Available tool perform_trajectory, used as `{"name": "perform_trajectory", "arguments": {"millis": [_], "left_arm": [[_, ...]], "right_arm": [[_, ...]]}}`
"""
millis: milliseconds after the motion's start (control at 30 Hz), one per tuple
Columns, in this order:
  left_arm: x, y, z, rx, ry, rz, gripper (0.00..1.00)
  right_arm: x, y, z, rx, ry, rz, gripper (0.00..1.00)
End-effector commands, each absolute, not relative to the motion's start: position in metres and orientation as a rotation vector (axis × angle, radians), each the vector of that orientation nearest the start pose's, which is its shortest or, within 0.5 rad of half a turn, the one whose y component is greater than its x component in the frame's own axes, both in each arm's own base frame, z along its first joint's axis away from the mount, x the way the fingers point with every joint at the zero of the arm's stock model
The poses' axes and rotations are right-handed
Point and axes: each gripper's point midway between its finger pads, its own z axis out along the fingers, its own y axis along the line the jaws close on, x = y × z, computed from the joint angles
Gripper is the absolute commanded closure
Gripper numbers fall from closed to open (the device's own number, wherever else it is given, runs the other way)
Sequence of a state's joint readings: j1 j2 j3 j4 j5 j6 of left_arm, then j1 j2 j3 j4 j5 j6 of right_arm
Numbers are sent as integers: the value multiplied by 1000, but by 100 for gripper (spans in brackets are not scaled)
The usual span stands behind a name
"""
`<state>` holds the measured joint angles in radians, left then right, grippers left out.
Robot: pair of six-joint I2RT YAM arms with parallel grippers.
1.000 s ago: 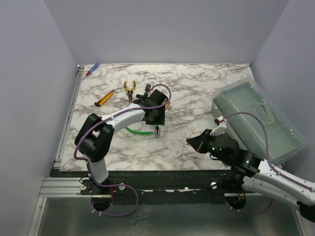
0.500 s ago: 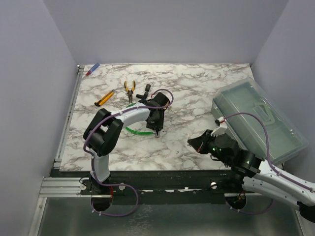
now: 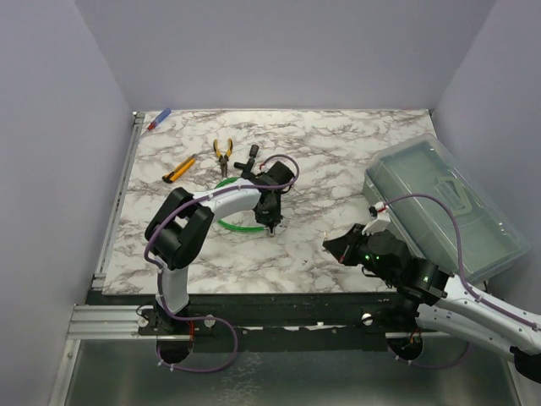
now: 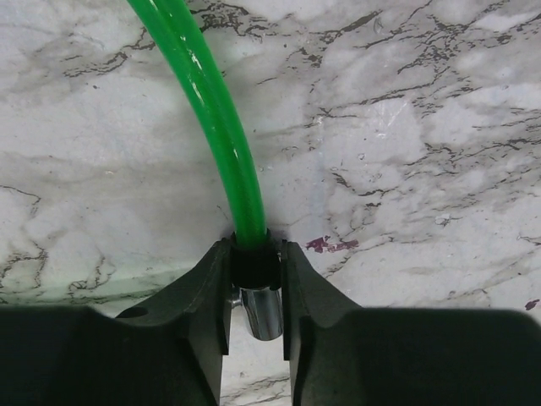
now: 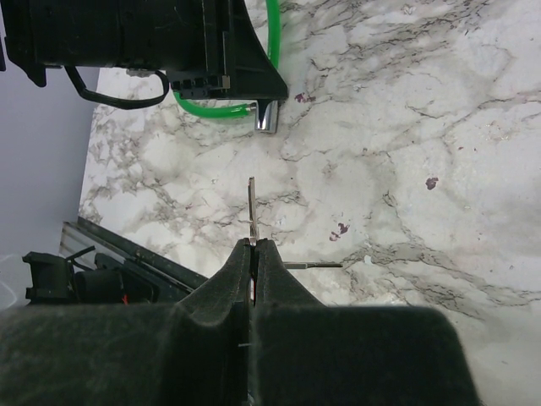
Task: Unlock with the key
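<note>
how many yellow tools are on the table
2. A yellow utility knife lies toward the far left of the table; yellow-handled pliers lie just right of it. The left arm could hide others.

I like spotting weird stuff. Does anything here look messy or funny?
Small things: purplish specks stain the marble table near the left claw gripping the green lock, and the clear box seems to stick out past the table's right edge.

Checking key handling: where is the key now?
Right wrist view: the key sticks out of the right gripper's fingers, over the table's near right, apart from the green cable lock in the left gripper.
</note>
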<state>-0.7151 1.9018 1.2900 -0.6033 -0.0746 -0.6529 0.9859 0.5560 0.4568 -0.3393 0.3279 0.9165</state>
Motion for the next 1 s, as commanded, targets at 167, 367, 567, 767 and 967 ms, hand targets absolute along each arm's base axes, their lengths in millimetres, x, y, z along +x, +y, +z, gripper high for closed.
{"name": "perform_trajectory", "arguments": {"millis": [167, 367, 567, 767, 967], "left_arm": [[283, -271, 10, 19, 2846, -189, 100], [296, -284, 41, -20, 2764, -293, 100], [300, -299, 67, -100, 2709, -455, 100], [300, -307, 97, -130, 2636, -587, 100], [295, -305, 125, -124, 2575, -687, 100]], "right_arm": [[171, 196, 160, 193, 2079, 841, 99], [169, 194, 160, 221, 2083, 850, 100], [168, 201, 159, 220, 2076, 902, 99], [166, 219, 160, 178, 2072, 988, 99], [164, 242, 169, 99, 2056, 1082, 99]]}}
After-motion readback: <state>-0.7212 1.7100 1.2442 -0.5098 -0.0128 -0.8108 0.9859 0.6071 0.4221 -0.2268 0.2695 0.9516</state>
